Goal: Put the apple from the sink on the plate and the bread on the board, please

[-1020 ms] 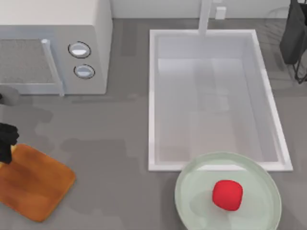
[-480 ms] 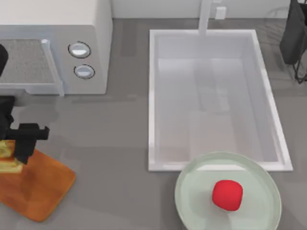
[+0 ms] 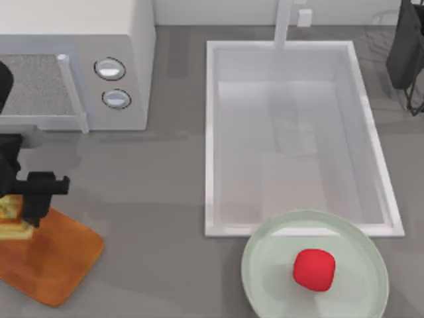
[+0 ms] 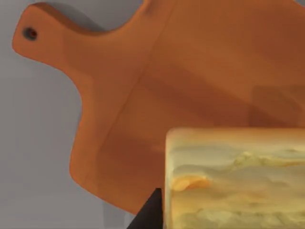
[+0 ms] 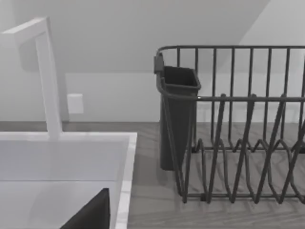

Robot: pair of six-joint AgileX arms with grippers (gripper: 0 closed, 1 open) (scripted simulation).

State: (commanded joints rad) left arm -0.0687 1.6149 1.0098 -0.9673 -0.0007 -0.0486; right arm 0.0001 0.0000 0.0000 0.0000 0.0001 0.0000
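Two arms were at the table, and the left one was working: the left gripper (image 3: 20,202) hung over the near-microwave edge of the board (image 3: 53,262), apparently clamped on the bread (image 3: 12,215), though its fingers were mostly hidden. From the wrist, the bread (image 4: 236,179) sat above the board (image 4: 190,81), whether touching I could not tell. Away from the board, at the sink's near edge, the apple (image 3: 314,269) lay on the plate (image 3: 358,252). The right arm was parked on the near side, facing the sink's far corner by the dish rack (image 5: 238,129).
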